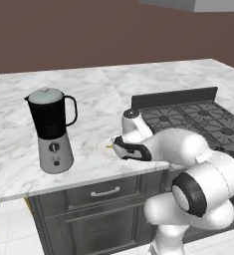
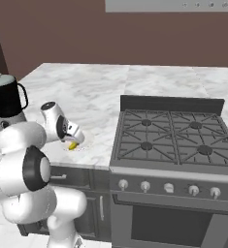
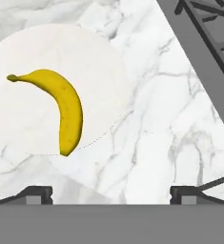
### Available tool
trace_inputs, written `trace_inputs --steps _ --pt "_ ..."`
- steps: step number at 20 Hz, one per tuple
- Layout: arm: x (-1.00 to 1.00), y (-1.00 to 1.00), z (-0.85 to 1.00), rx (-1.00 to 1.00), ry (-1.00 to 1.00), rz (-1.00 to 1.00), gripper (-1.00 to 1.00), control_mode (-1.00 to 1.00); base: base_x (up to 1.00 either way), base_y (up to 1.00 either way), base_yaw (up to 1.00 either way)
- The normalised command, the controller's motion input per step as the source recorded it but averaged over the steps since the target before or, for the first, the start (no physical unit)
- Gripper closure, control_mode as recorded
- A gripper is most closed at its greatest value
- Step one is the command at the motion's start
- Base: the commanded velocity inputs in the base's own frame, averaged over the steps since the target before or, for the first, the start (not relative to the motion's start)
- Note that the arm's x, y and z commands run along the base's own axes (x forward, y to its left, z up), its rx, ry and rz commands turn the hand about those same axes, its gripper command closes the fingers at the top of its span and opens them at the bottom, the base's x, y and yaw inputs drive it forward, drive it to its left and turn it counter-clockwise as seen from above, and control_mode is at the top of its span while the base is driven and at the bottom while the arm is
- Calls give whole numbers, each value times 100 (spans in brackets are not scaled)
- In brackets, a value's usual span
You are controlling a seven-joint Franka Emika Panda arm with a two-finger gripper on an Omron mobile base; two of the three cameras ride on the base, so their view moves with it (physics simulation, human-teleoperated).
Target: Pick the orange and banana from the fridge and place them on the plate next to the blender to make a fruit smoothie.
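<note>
Banana (image 3: 66,107) lies flat on the white plate (image 3: 46,52), curve bowed toward the stove (image 2: 173,133) side, stem end pointing away across the plate. Plate sits on the marble surface (image 1: 78,84) near its front edge, between the blender (image 1: 51,129) and the stove, near the blender but not touching it. End effector (image 3: 111,193) hangs just above the plate's edge, tips spread wide with nothing between them; the banana is free of the grip. Orange isn't on the plate.

Step in hand looks like release and retreat. To do it well: lift straight up off the plate before swinging, so the wide tips don't clip the banana or drag the plate toward the surface edge. Keep the wrist clear of the blender jug and handle on the way out. Leave the bare half of the plate free for the orange; a round fruit may roll, so it wants setting down low against the banana's inner curve, not dropped.
</note>
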Motion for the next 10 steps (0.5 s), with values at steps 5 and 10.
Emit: trace_inputs --steps 5,10 --pt "-100 -17 21 6 -14 0 -100 -100 0 0 0" --pt "-81 -30 42 3 -4 0 -100 -100 0 0 0"
